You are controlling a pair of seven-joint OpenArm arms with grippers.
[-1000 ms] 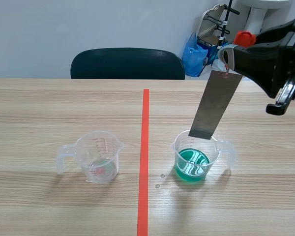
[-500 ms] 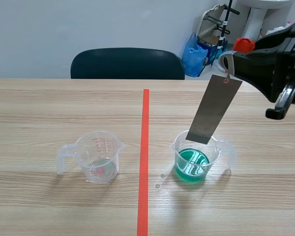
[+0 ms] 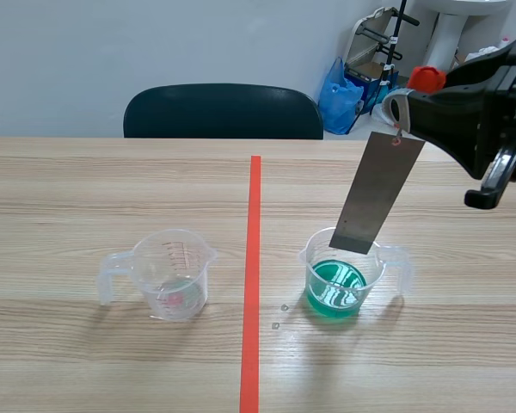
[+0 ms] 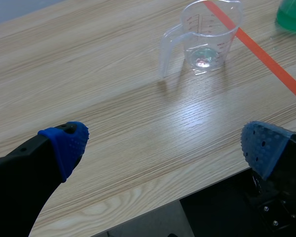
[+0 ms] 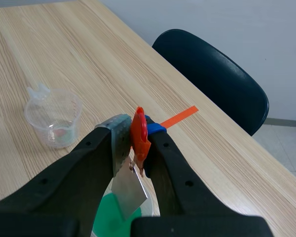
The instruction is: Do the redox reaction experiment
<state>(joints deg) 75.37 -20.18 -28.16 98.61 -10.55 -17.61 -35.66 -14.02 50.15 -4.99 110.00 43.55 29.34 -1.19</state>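
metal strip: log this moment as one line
right end effector: shut on metal strip | strip: tilted, lower end at green-liquid cup rim | left end effector: open, holding nothing | clear cup: untouched

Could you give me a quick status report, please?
Left gripper open. Right gripper shut on metal strip, hanging over green-liquid beaker. Nothing in the way.

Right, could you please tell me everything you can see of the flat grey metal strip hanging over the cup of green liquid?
The flat grey metal strip is a long, thin rectangle with a dull, matte face. It hangs tilted, its top end pinched in the right gripper together with an orange-red clip-like piece. Its lower end sits at the mouth of the clear plastic measuring cup, above the green liquid, apparently not dipped in it.
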